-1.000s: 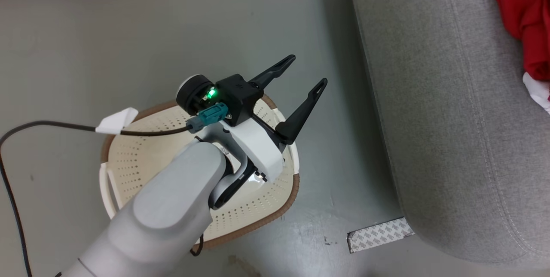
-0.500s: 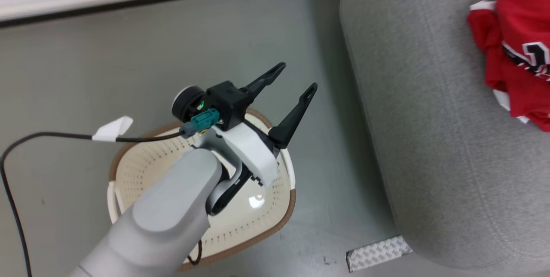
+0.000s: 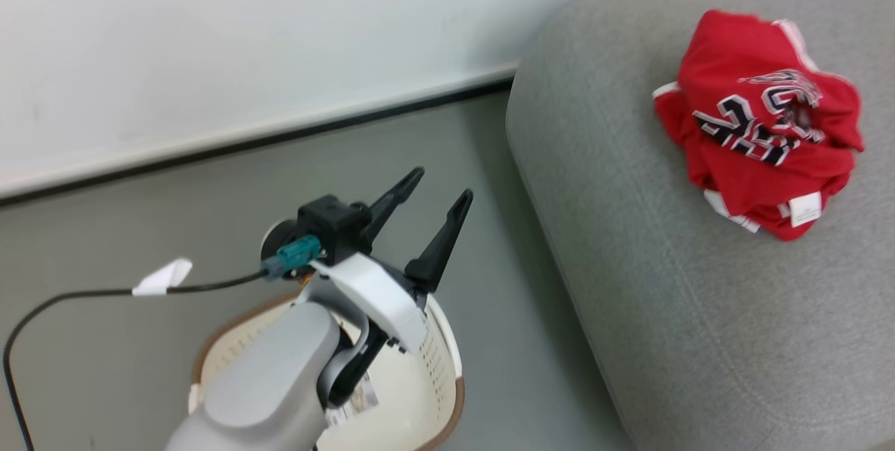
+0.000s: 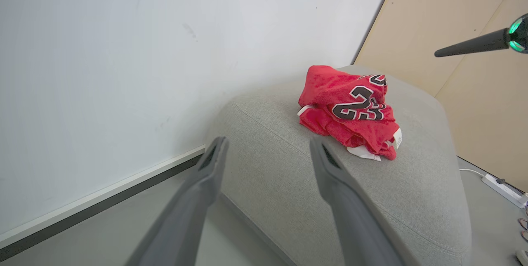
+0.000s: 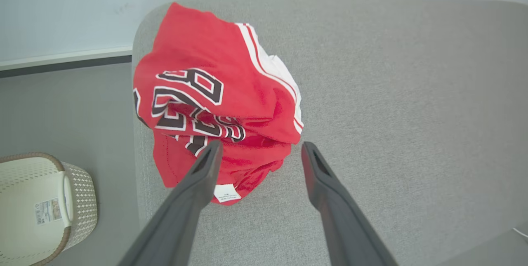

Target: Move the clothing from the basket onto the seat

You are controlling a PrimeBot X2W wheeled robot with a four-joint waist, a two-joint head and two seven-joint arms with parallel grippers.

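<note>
The clothing, a crumpled red garment with white trim and black-and-white numbers, lies on the seat, a large light-grey sofa. The cream basket with its brown rim stands on the floor left of the sofa and looks empty inside. Above the basket's far side my left gripper is open and holds nothing. In the right wrist view my right gripper is open over the clothing on the seat, with the basket at lower left. The left wrist view looks between open fingers at the clothing.
A white wall with a dark baseboard runs behind the grey floor. A black cable with a white tag trails from my left wrist. A power strip lies on the floor beyond the sofa, by a beige panel.
The head camera has swung up and towards the sofa, bringing the wall and the whole garment into view. My left gripper stays open over the basket.
</note>
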